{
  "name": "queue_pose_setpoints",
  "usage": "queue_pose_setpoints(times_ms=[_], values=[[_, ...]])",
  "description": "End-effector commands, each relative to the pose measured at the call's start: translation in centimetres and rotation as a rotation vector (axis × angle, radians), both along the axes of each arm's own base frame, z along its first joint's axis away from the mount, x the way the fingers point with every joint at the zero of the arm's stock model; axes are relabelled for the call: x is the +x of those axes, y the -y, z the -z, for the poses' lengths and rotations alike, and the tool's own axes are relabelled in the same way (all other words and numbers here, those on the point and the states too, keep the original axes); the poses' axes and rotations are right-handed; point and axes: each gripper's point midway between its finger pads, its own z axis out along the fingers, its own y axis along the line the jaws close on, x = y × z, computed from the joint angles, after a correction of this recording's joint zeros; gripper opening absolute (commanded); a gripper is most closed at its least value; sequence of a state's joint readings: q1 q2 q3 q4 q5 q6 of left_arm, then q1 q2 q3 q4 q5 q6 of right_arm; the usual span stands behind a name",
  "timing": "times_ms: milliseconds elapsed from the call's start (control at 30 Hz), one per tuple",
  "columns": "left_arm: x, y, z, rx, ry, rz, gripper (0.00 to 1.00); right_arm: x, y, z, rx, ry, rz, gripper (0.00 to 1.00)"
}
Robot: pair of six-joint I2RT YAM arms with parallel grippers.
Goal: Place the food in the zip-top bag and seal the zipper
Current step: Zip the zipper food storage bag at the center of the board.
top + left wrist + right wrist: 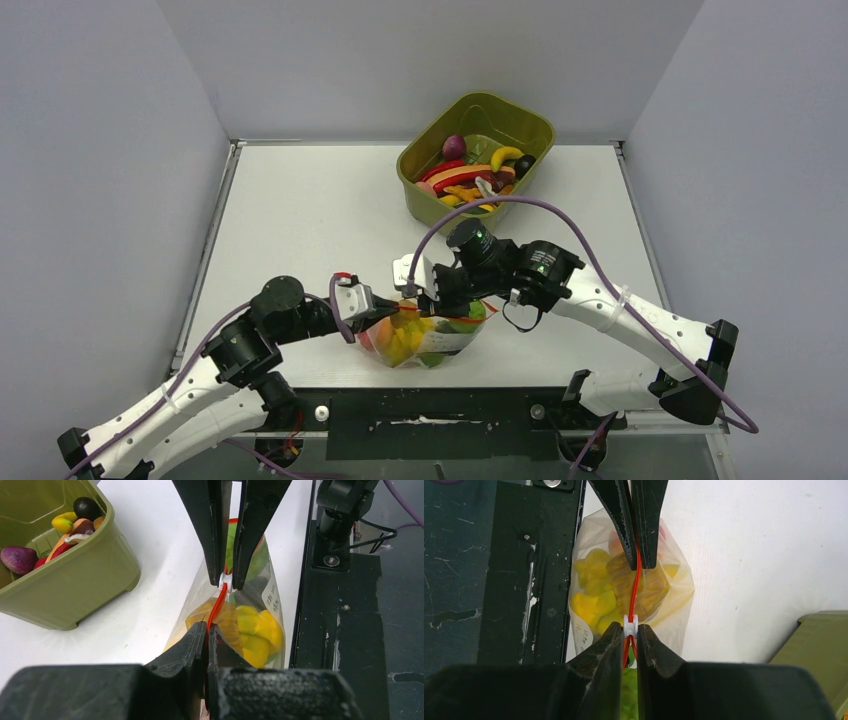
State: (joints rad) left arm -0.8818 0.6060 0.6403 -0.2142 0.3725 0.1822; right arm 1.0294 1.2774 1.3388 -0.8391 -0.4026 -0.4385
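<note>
Your left gripper has its jaws clamped on the zipper. Right gripper jaws pinch the white slider. The zip-top bag holding the food sits on the surface, near edge.

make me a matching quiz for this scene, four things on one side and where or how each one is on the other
1 left fingers
2 right fingers
3 olive-green tub
4 zip-top bag

a holds leftover toy food, far side of table
b shut on white slider
c pinching the zipper
d near table edge, yellow food inside

Pairs: 1-c, 2-b, 3-a, 4-d
</note>
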Motion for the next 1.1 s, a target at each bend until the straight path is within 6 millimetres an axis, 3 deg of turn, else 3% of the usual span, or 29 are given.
queue_pose_setpoints(times_ms=[0,400,667,833,1067], values=[[0.7,-0.4,-1.9,-0.033,0.063,-0.036,0.0,-0.1,-1.0,-2.4,0.102,0.043,-0.021,0.0],[2.5,-5.0,-0.8,0.04,0.072,-0.275,0.0,1.4,3.3,-0.2,0.051,0.028,0.101,0.0],[3.1,-6.2,-0.5,0.046,0.066,-0.353,0.0,2.0,5.4,0.0,0.022,0.02,0.153,0.0],[3.3,-6.7,1.3,0.087,0.046,-0.38,0.0,2.6,7.4,0.0,-0.008,0.019,0.2,0.0],[2.9,-5.9,1.7,0.062,0.033,-0.337,0.0,2.4,8.0,-0.6,-0.019,0.002,0.194,0.0]])
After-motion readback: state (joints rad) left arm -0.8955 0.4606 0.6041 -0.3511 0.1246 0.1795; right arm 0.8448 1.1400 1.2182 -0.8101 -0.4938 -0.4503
